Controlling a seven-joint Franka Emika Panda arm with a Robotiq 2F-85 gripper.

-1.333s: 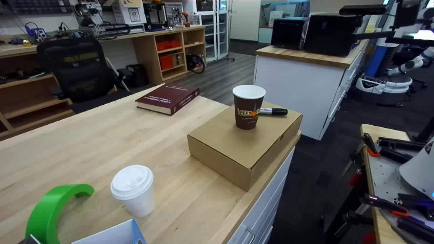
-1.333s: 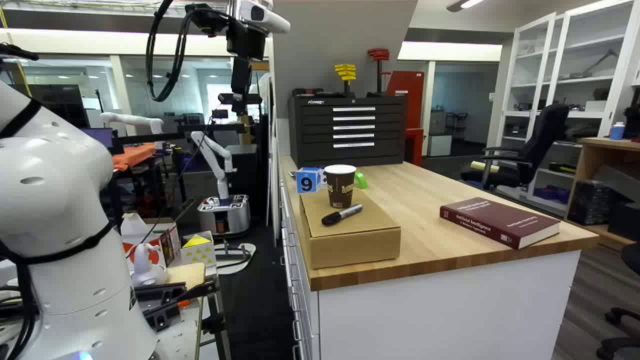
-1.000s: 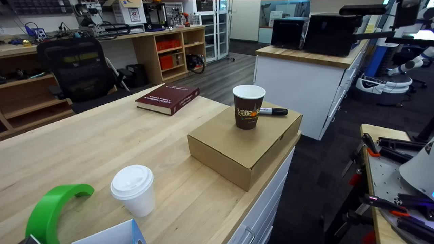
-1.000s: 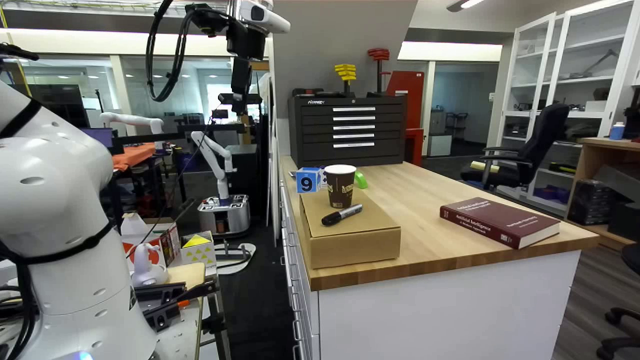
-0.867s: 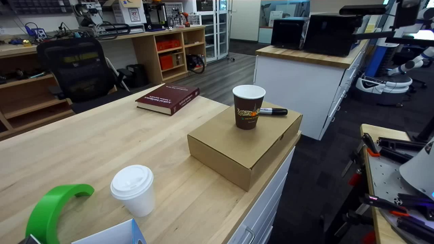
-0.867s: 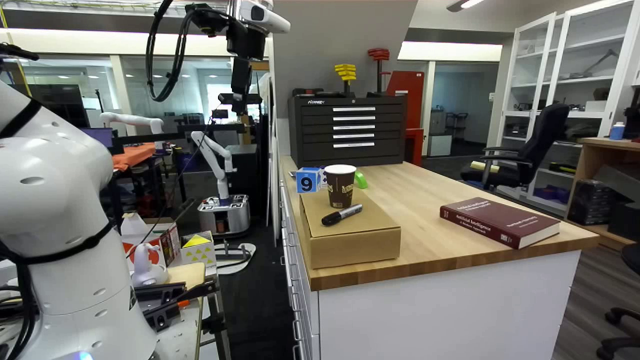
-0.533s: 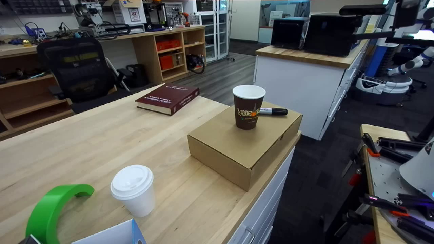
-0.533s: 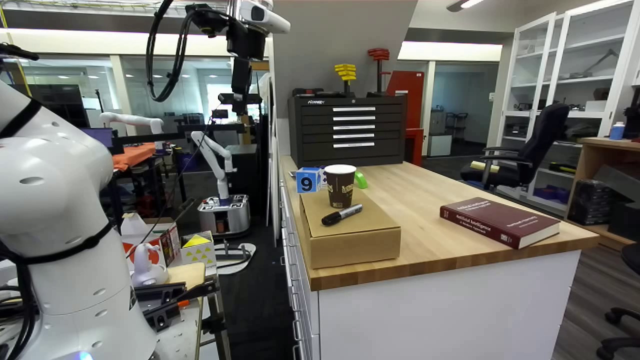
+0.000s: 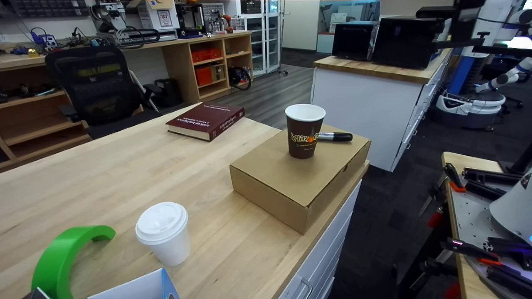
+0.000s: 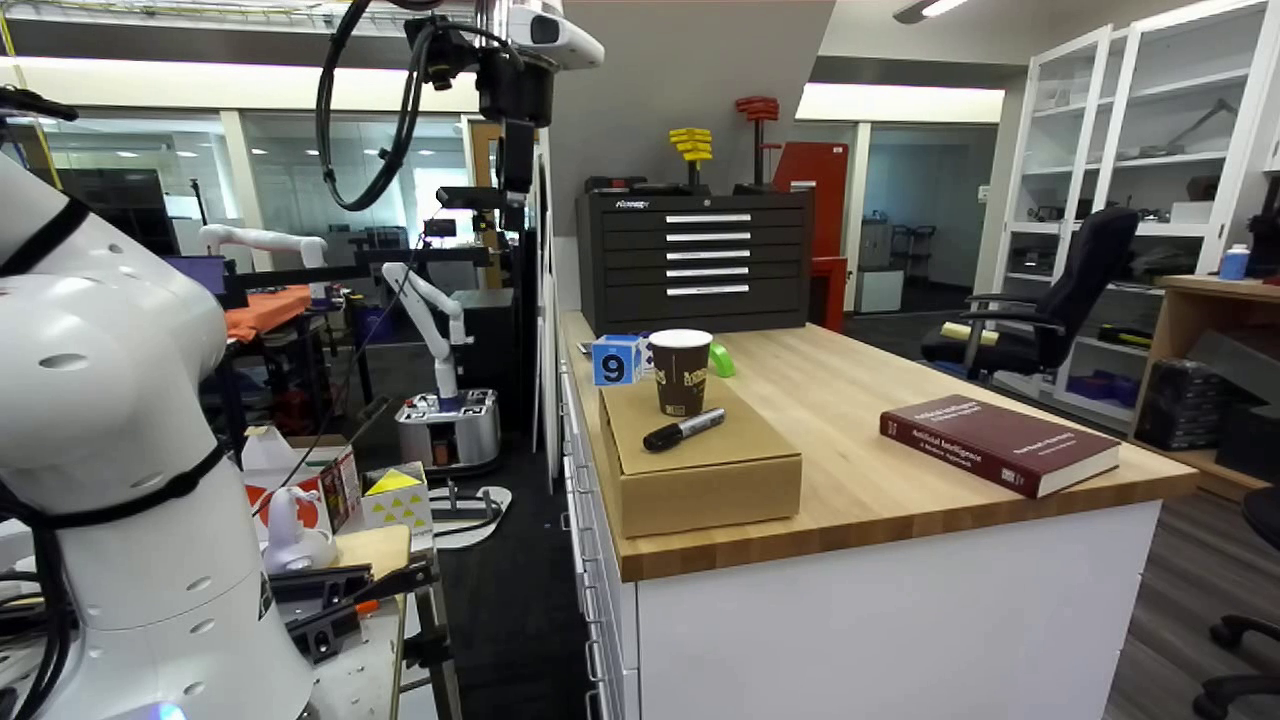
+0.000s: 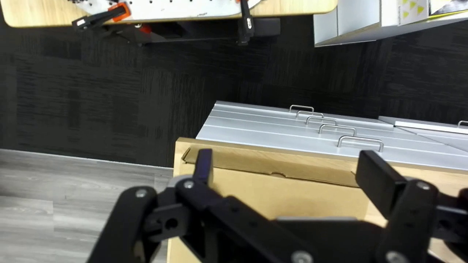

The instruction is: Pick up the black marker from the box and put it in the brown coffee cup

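Note:
The black marker [image 9: 336, 136] lies on top of the tan cardboard box [image 9: 278, 174], beside the brown coffee cup [image 9: 304, 135], which stands upright on the same box. In an exterior view the marker [image 10: 685, 430] lies in front of the cup [image 10: 682, 373] on the box [image 10: 710, 495]. My gripper [image 10: 515, 195] hangs high above the table's level, off to the side of the box. In the wrist view my gripper [image 11: 291, 170] is open with nothing between its fingers. The box [image 11: 292, 197] shows behind it; the marker and cup do not show there.
A dark red book [image 10: 1000, 440] lies on the table [image 10: 840, 400]. A white lidded cup [image 9: 164, 232] and a green arch [image 9: 62, 259] stand on it. A blue number block [image 10: 616, 360] and black tool chest [image 10: 700, 260] are behind the box. The box sits near the table edge.
The arm and gripper have shifted right in an exterior view, and left at the top right corner of an exterior view. The marker, cup and box have not moved.

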